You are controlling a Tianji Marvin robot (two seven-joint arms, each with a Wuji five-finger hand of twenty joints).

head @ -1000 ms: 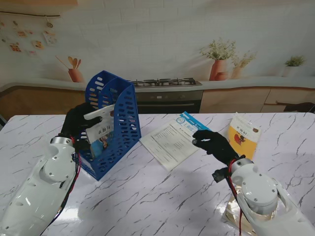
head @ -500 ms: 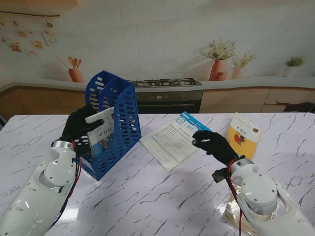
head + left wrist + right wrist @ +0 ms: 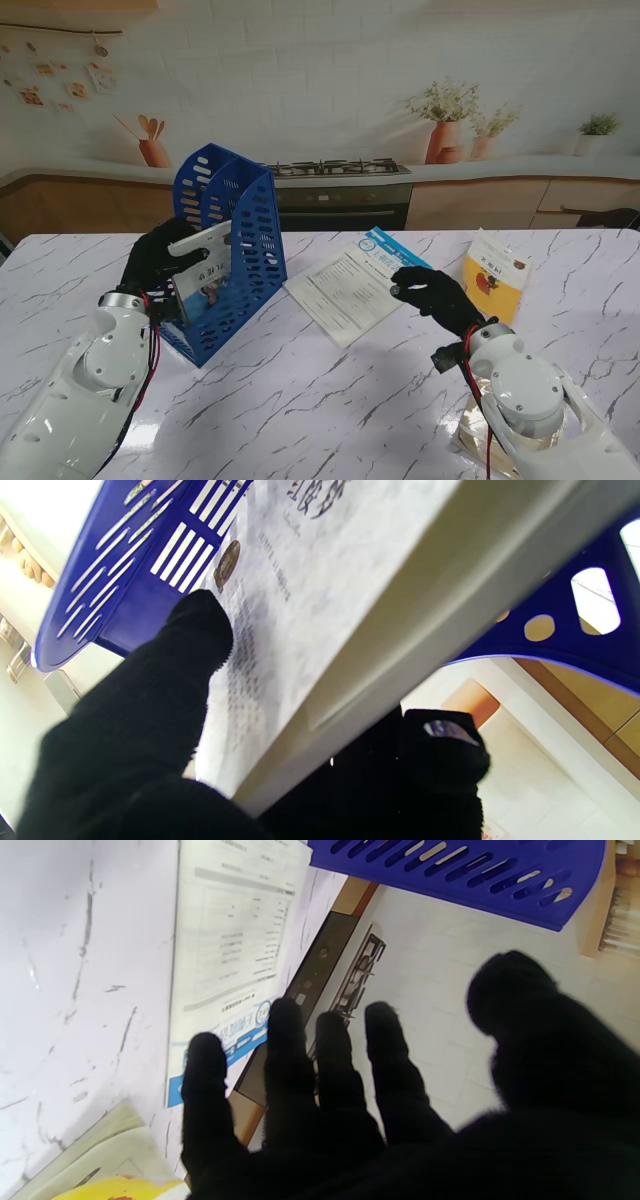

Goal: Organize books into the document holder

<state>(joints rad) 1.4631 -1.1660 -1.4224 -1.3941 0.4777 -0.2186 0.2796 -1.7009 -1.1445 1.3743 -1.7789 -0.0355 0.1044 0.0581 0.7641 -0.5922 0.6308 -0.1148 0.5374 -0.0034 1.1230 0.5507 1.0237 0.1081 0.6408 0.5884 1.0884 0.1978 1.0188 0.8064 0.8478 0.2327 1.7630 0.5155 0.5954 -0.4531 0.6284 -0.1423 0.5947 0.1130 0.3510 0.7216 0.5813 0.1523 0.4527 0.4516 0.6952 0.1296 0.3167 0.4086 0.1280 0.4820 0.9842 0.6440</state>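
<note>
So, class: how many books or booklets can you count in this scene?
4: a book in the left robot hand at the blue holder, a white booklet mid-table, a yellow book right, another book partly under the right forearm. Others may be hidden.

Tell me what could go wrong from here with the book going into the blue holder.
1. The left hand grips the book tilted, only partly inside the blue holder; it could catch on the wall or slip from the fingers.
2. Pushing harder might slide or tip the holder, which nothing braces.
3. The right hand is open over the booklet and could nudge it.
</note>
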